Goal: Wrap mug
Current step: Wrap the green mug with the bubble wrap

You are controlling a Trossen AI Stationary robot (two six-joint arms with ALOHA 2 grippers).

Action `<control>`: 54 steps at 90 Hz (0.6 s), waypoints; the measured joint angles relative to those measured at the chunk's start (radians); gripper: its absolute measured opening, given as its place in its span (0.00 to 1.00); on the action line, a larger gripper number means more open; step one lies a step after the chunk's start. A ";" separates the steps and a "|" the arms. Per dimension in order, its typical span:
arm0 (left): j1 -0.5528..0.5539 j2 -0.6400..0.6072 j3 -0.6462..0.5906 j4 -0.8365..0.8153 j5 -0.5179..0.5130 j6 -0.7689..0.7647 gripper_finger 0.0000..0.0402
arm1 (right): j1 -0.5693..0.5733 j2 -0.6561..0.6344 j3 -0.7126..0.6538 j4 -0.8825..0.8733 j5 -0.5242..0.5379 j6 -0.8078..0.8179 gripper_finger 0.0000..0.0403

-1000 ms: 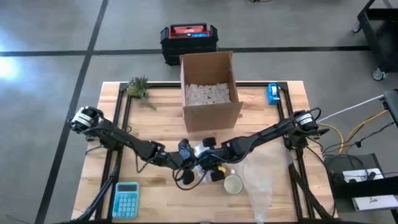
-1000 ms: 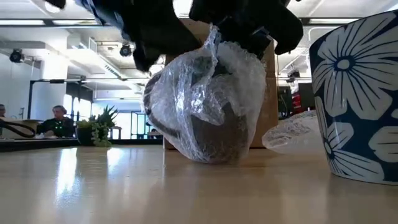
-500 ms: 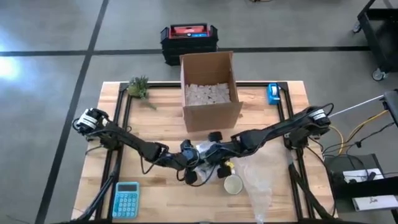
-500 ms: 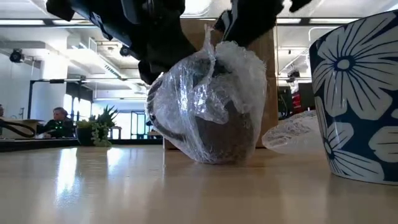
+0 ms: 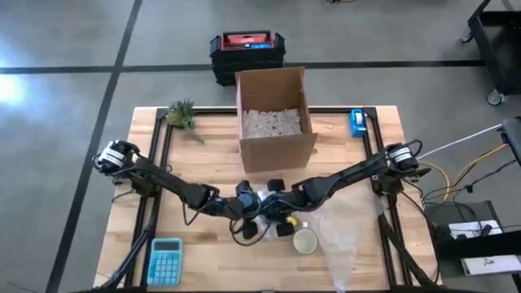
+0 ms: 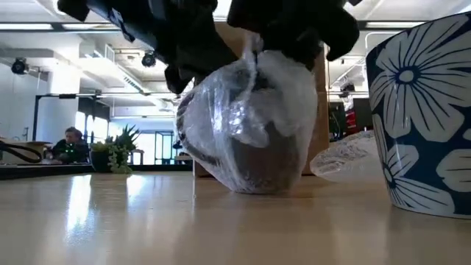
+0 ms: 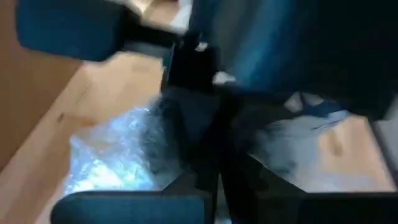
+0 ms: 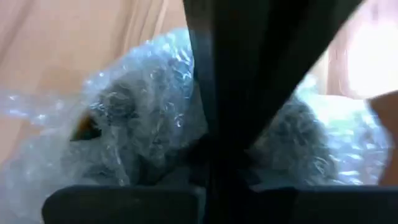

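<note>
While both arms meet mid-table before the cardboard box (image 5: 273, 114), the bubble-wrapped mug (image 6: 246, 129) rests on the wood. Left gripper (image 5: 248, 213) and right gripper (image 5: 275, 207) press over it; finger spread on either: cannot tell. A flowered cup (image 6: 423, 118) stands nearby.

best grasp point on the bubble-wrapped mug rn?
Probably the gathered wrap at the top of the wrapped mug, taken from above. The bundle sits on the table with rounded, slippery-looking sides, and its loose film bunches upward where both end effectors already meet.
</note>
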 joint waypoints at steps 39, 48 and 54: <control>-0.002 -0.015 -0.010 -0.060 -0.002 0.002 0.00 | -0.005 -0.070 0.147 -0.179 -0.017 -0.015 0.01; -0.002 -0.015 -0.010 -0.058 -0.003 -0.001 0.00 | -0.005 -0.072 0.169 -0.228 -0.076 -0.006 0.01; -0.002 -0.015 -0.010 -0.058 -0.003 -0.001 0.00 | -0.005 -0.071 0.173 -0.205 -0.142 -0.003 0.01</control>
